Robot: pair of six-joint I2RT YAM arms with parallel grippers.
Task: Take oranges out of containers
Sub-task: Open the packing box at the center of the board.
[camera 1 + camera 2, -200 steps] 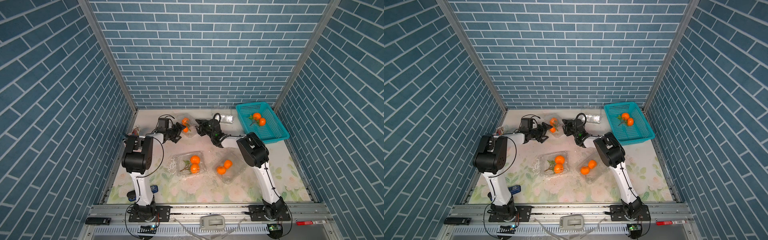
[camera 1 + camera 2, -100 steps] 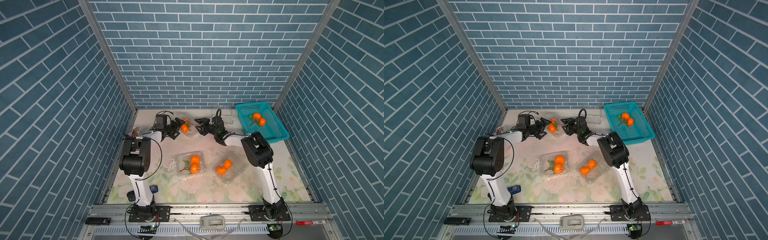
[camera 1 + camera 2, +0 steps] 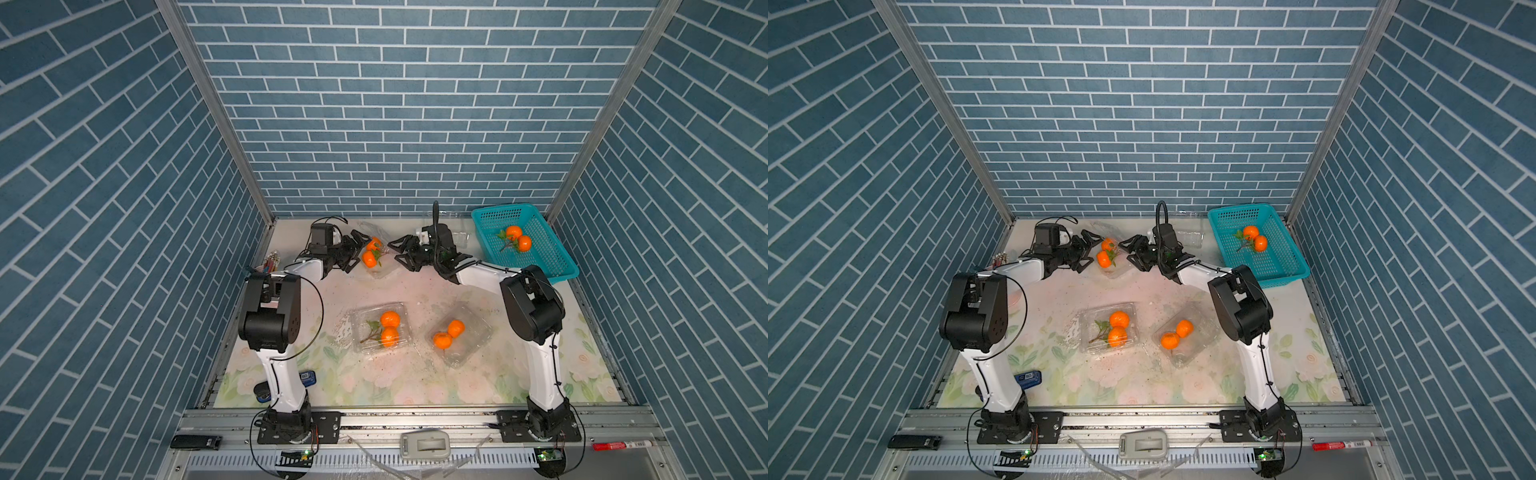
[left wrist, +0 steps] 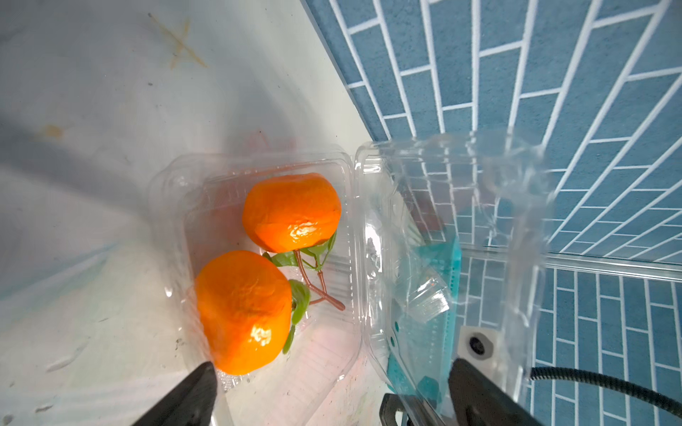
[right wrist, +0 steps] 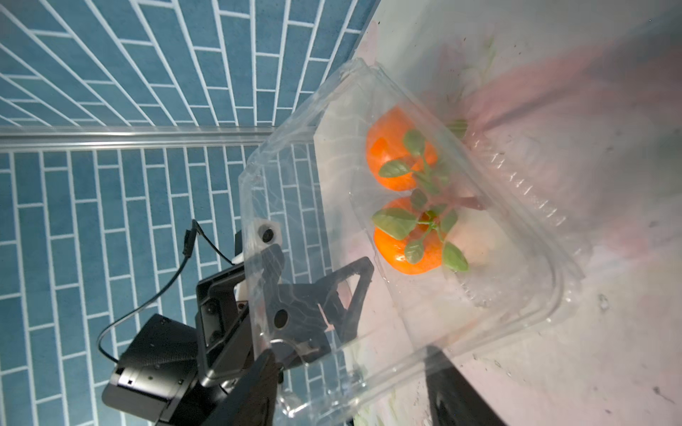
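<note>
Clear plastic at the back of the table (image 3: 415, 374): in both top views the rear container (image 3: 384, 272) lies between the left gripper (image 3: 357, 252) and the right gripper (image 3: 395, 252), its oranges (image 3: 369, 258) inside; both pincers gape wider than a second ago, and both grippers sit higher; the front containers (image 3: 361, 332) each hold a pair; another pair lies in the teal basket (image 3: 552, 266).

Left wrist view: the lid (image 4: 443, 206) stands raised; the jaws are spread wide on nothing; one finger (image 4: 192, 394) is just beside the nearer orange.

Right wrist view: the jaws stand apart; the lid's corner lies between them, unpinched; the fruit's leaves show through the plastic.
</note>
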